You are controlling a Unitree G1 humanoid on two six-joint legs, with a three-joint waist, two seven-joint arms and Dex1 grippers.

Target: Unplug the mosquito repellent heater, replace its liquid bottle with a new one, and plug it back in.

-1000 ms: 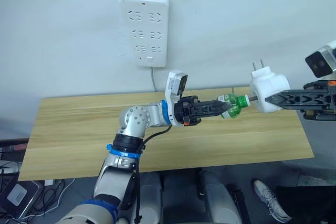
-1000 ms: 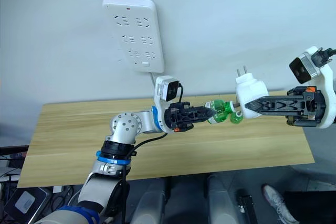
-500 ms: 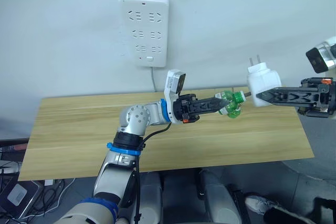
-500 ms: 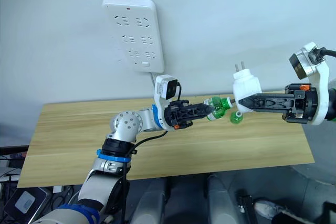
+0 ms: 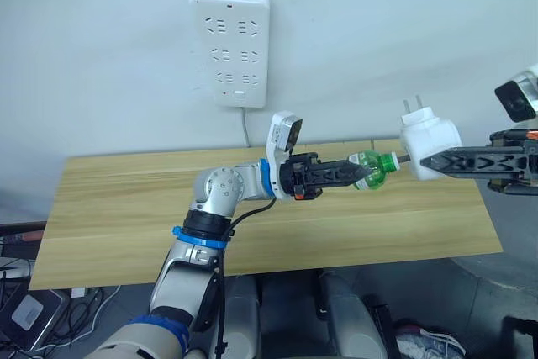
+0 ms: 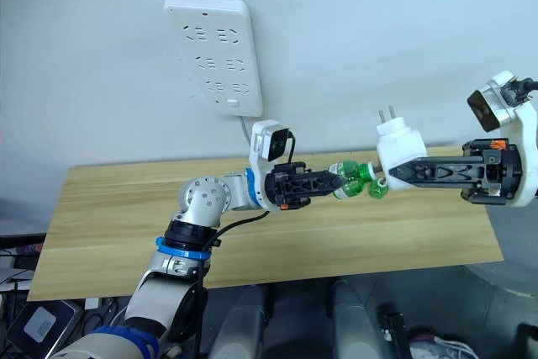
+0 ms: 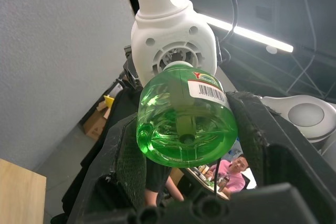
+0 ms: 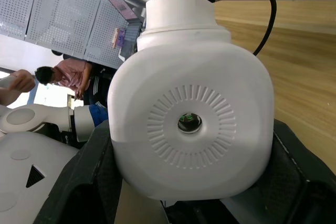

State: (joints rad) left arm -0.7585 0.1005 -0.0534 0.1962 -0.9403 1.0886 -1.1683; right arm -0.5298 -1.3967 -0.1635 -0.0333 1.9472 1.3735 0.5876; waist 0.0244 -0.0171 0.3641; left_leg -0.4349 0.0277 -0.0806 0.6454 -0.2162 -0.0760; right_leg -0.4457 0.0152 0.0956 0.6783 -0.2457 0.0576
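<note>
A white power strip [image 5: 229, 44] hangs on the wall above the wooden table [image 5: 109, 208]. Over the table, the right gripper [image 6: 393, 171] clamps the mosquito repellent heater [image 5: 429, 148], prongs up, while the left gripper [image 5: 360, 171] holds the green liquid bottle [image 5: 377, 167], its neck at the heater's socket, probably for screwing.

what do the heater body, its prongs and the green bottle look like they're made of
Mosquito repellent heater: white moulded plastic, smooth semi-gloss, with ribs moulded around the vent hole.
Prongs: probably metal, flat dull grey blades.
Liquid bottle: clear green plastic by the look of it, glossy, with light passing through and a printed label.
</note>
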